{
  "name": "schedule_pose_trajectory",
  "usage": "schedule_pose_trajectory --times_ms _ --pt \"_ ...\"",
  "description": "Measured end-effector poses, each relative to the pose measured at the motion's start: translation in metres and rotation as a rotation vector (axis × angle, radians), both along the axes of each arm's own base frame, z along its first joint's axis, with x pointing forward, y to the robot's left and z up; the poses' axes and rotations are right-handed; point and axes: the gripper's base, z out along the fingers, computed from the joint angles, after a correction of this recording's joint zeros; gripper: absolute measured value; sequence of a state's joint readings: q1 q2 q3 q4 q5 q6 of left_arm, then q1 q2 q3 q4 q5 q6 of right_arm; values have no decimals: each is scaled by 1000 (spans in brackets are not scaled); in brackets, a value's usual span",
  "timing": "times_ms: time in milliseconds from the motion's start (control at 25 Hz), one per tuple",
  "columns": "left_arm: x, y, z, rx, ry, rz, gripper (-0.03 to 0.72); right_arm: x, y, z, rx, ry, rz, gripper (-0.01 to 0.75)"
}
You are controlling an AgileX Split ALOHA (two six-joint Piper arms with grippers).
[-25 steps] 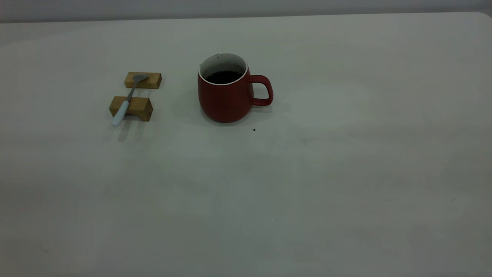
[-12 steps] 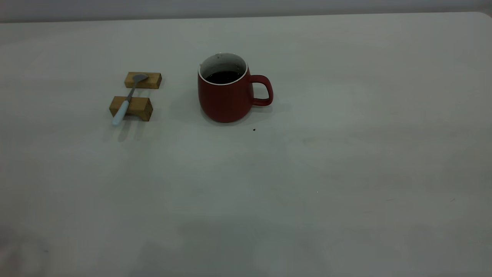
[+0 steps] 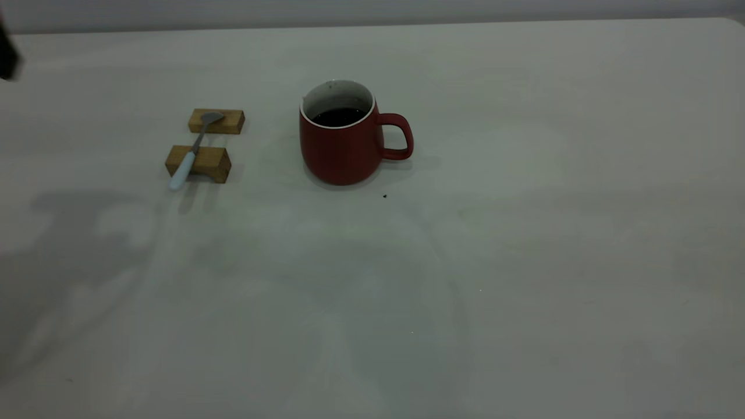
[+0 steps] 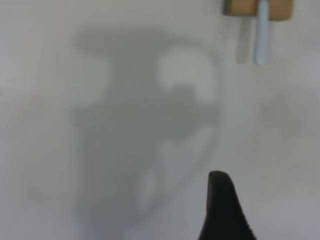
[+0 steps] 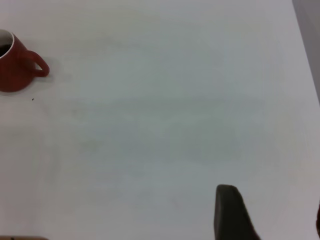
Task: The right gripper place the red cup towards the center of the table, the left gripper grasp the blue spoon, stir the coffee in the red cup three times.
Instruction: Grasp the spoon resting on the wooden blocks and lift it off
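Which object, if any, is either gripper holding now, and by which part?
Nothing is held. The spoon lies across two wooden blocks, and the red cup stands alone on the table.

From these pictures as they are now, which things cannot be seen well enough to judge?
- Left gripper: left wrist view shows one dark finger; the rest is cut off by the frame edge.
- Right gripper: the same in the right wrist view.
- Blue spoon: left wrist view cuts off its bowl.
- Coffee depth: hidden by the red cup wall.
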State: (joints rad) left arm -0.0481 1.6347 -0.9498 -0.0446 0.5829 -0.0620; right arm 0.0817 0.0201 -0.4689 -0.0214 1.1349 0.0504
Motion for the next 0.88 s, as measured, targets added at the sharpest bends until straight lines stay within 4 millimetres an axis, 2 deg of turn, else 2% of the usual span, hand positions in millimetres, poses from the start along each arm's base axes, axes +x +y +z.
schedule_pose_trajectory --times_ms 160,320,560,880 --pt "38 -7 -37 -4 67 -6 531 0 0 0 0 0 0 442" --pt "63 -24 -62 -3 80 -46 531 0 0 0 0 0 0 442" --pt "86 -44 -99 -3 119 -77 531 0 0 0 0 0 0 442" --pt "101 -47 -134 -1 192 -44 531 0 0 0 0 0 0 442"
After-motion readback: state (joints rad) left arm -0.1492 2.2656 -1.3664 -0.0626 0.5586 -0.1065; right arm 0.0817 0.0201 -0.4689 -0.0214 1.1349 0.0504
